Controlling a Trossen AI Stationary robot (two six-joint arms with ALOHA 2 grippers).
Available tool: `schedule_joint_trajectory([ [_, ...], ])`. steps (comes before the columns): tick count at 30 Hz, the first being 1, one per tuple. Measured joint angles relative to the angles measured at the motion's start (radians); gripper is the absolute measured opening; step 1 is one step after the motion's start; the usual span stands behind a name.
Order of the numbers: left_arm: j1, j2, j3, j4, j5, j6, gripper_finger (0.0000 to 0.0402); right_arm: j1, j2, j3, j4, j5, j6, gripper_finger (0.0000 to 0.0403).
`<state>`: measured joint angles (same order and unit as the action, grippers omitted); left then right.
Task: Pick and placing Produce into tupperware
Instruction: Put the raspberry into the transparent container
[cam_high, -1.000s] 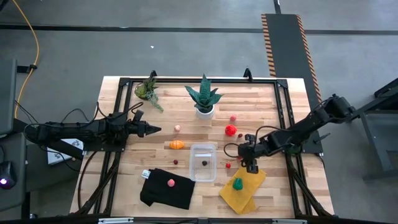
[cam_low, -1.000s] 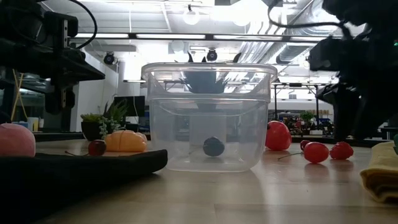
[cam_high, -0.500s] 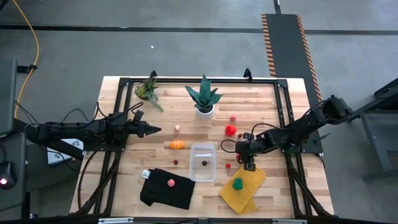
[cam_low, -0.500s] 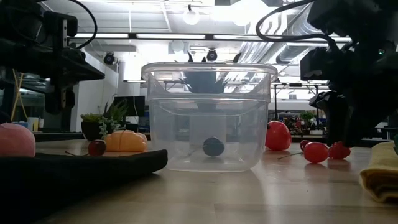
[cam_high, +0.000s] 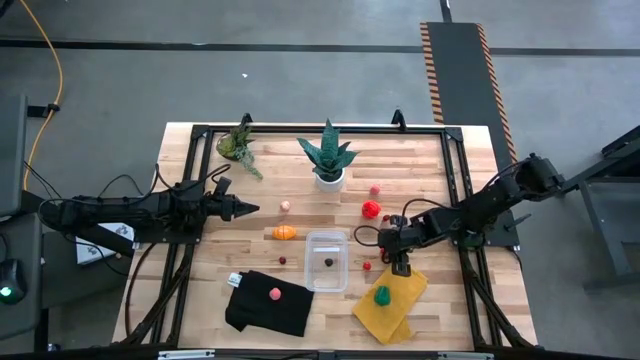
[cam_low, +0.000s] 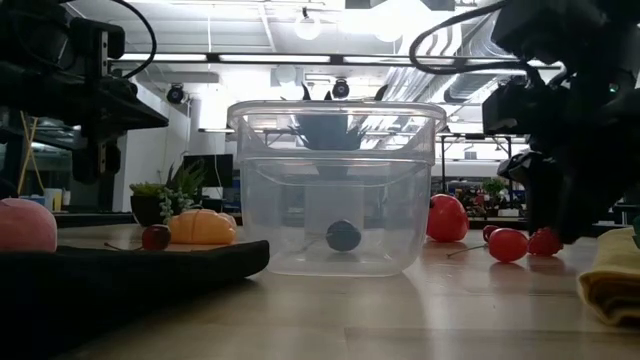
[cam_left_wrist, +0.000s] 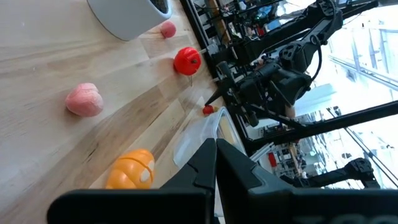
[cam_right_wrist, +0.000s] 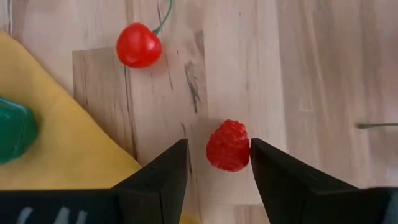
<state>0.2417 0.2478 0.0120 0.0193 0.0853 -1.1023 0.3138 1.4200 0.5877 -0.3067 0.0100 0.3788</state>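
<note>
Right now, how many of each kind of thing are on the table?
toy fruits and veggies: 11
green plants: 2
cloths: 2
clear tub: 1
Total: 16

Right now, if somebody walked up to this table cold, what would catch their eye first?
Probably the clear tupperware at the middle of the table, with just one small dark fruit inside. Next, the right gripper beside it, fingers open on either side of a red raspberry lying on the wood by the yellow cloth. The left gripper waits shut at the left side, pointing toward the orange piece.
</note>
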Motion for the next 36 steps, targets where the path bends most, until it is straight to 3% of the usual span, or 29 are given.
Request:
schedule_joint_trajectory([
  [11,0.000,0.000,0.000,0.000,0.000,0.002,0.0001,0.000,0.006,0.000,-0.002,0.008,0.005,0.0162],
  [36,0.000,0.000,0.000,0.000,0.000,0.001,0.0001,0.000,0.005,0.001,0.004,0.008,0.047,0.0089],
])
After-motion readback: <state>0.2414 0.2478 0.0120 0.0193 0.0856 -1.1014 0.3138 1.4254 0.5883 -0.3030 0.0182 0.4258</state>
